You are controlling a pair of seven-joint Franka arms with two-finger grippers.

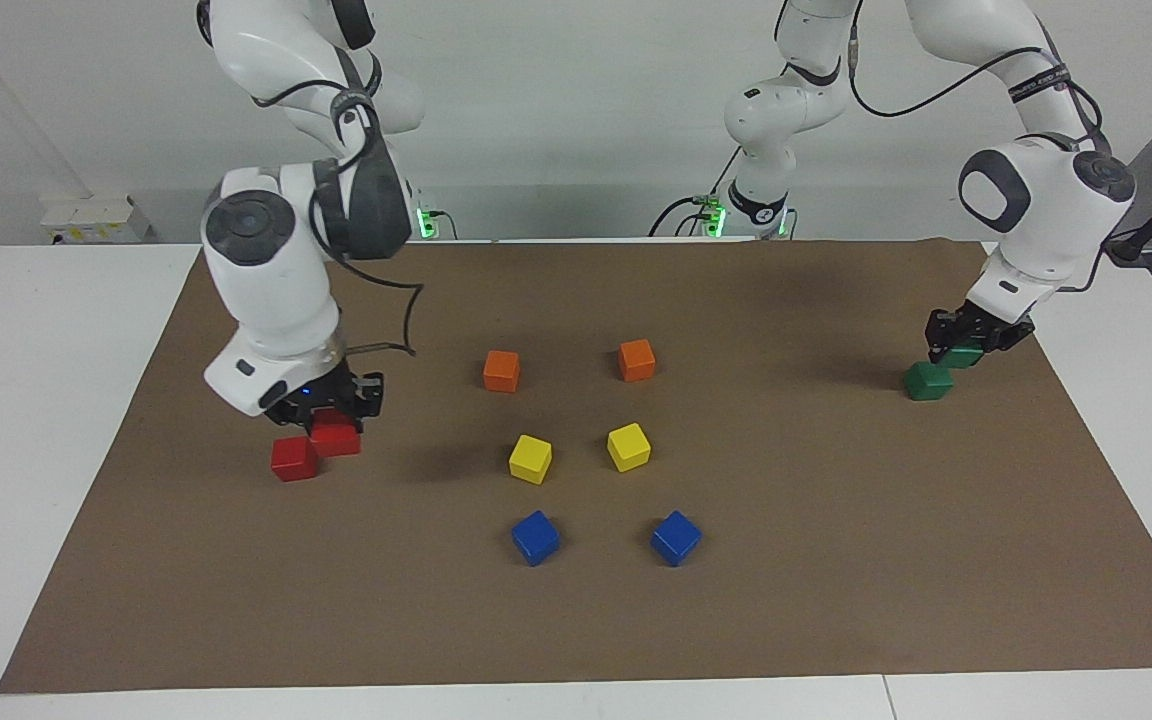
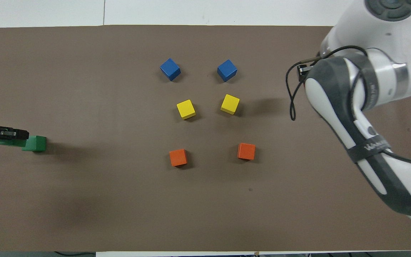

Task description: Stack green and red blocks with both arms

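Green and red blocks: left end effector (image 1: 966, 350) pinches a green block (image 1: 963, 355) over its grounded twin (image 1: 928, 381), right end effector (image 1: 333, 420) pinches red (image 1: 336, 434) beside red (image 1: 294, 458); square each before release.

Two bright red blocks (image 1: 294, 459) (image 1: 336, 434), two dark green blocks (image 1: 928, 382) (image 1: 963, 356). Two orange cubes (image 1: 501, 371) (image 1: 636, 360), two yellow (image 1: 530, 459) (image 1: 628, 447), two blue (image 1: 535, 537) (image 1: 676, 538). The surface (image 1: 836, 560) is plain matte brown with white edges. Both arms (image 1: 271, 270) (image 1: 1046, 220) are white with dark grey joints; each tool (image 1: 331, 405) (image 1: 971, 335) is black.
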